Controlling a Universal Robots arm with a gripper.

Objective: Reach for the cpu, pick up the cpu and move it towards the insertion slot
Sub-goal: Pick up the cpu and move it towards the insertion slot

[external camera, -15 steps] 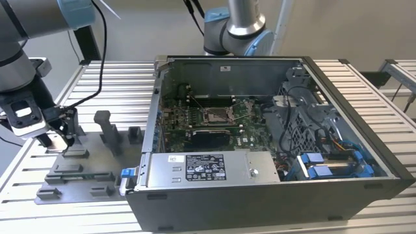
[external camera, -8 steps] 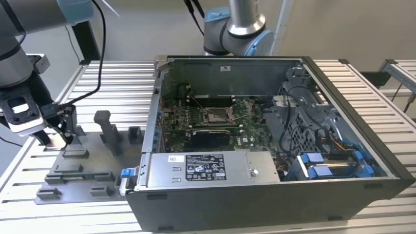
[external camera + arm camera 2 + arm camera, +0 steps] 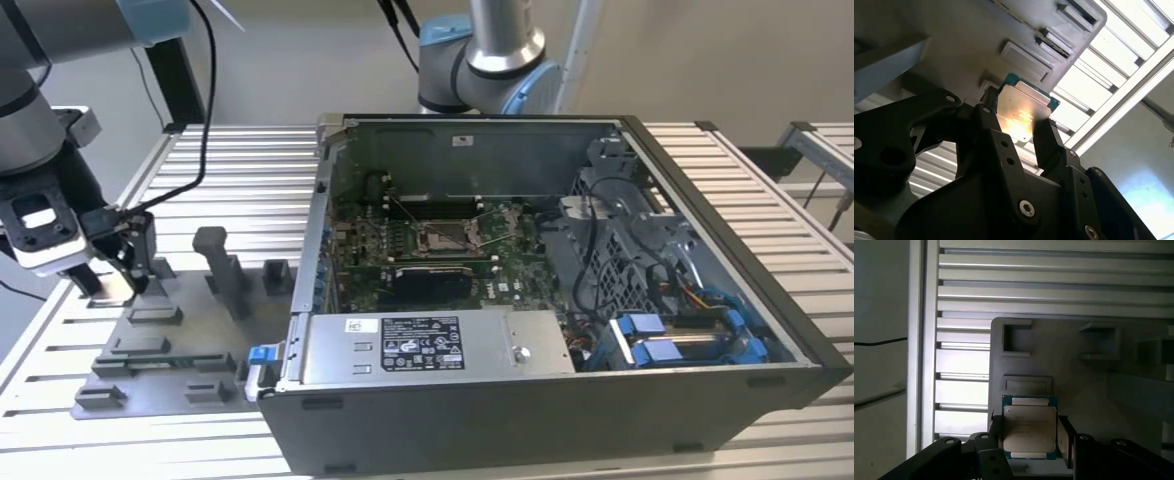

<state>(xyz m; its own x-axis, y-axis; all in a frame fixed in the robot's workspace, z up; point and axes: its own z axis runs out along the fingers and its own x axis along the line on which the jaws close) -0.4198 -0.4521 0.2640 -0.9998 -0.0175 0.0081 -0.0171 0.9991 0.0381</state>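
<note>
The cpu (image 3: 1021, 112) is a small square chip with a pale silver top and a green rim. In both wrist views it sits between the black fingers (image 3: 1046, 142) of my gripper (image 3: 1019, 122), which is shut on its two side edges. The cpu (image 3: 1030, 427) hangs just over the grey fixture plate (image 3: 1079, 380), with my gripper (image 3: 1030, 440) around it. In the exterior view my gripper (image 3: 114, 285) is at the far left, over the plate's back corner. The insertion slot (image 3: 441, 237), a metal-framed socket on the green board, lies inside the open computer case, well to the exterior view's right of my gripper.
The grey fixture plate (image 3: 174, 345) carries upright blocks (image 3: 220, 265) and low holders. The open computer case (image 3: 534, 300) has tall walls, a power supply (image 3: 427, 345) at the front and cables and blue drive clips (image 3: 667, 335). A second arm's base (image 3: 487, 60) stands behind it. The table is slatted aluminium (image 3: 240, 180).
</note>
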